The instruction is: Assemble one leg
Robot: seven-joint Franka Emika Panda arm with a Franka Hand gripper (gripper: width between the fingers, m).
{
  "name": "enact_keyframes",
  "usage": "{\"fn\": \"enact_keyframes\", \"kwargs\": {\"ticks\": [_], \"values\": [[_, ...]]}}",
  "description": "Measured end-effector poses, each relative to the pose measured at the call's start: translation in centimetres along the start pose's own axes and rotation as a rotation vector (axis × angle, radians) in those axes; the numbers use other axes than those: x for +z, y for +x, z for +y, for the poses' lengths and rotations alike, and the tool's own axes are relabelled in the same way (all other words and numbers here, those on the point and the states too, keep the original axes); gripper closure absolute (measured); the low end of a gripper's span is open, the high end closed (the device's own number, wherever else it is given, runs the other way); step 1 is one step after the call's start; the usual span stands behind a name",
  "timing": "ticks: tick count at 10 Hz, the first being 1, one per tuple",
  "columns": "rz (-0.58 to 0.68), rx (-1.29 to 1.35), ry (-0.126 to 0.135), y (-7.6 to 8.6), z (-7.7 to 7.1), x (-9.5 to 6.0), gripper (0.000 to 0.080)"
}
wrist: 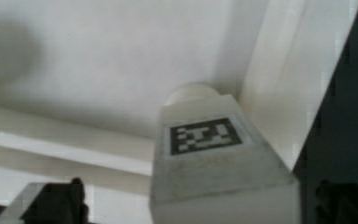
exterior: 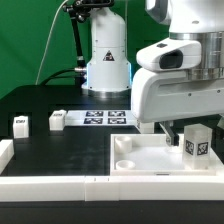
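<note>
End effector (exterior: 187,132) points straight down over the white tray (exterior: 150,165), open at the leg (exterior: 195,143), whose black-and-white square tag has no readable words.

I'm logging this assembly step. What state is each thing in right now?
Leg at the tool: upright, standing in the tray.
Tool: open, not holding that leg.
Tray: flat on the table, that leg in its near corner.
Three loose legs: standing on the table, untouched.
Marker board: flat on the table.
</note>
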State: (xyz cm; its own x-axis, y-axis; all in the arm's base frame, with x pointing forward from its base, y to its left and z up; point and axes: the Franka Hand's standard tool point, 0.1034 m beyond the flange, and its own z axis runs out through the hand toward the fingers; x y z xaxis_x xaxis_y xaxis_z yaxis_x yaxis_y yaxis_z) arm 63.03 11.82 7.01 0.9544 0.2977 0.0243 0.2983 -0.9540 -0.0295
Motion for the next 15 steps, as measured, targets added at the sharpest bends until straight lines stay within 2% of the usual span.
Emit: {"fn": "enact_keyframes", "kwargs": {"ticks": [1,2,3,4,5,7,11,15], "values": [[0.0,0.01,0.0,0.0,0.0,0.0,0.0178],[0.0,0.011,0.0,-0.01,0.01,0.0,0.038],[0.0,0.01,0.0,-0.01,0.0,0.01,0.038],[0.0,0.023,0.001,-0.01,0.0,0.01,0.0508],[0.0,0.058,0.001,-0.02,0.0,0.02,0.0508],[0.005,0.222,0.019,-0.13,-0.01,0.11,0.0508],[0.009,0.864,0.054,-0.21,0.07,0.1,0.0508],[-0.002,1.225,0.056,-0.23,0.04,0.13,0.0508]]}}
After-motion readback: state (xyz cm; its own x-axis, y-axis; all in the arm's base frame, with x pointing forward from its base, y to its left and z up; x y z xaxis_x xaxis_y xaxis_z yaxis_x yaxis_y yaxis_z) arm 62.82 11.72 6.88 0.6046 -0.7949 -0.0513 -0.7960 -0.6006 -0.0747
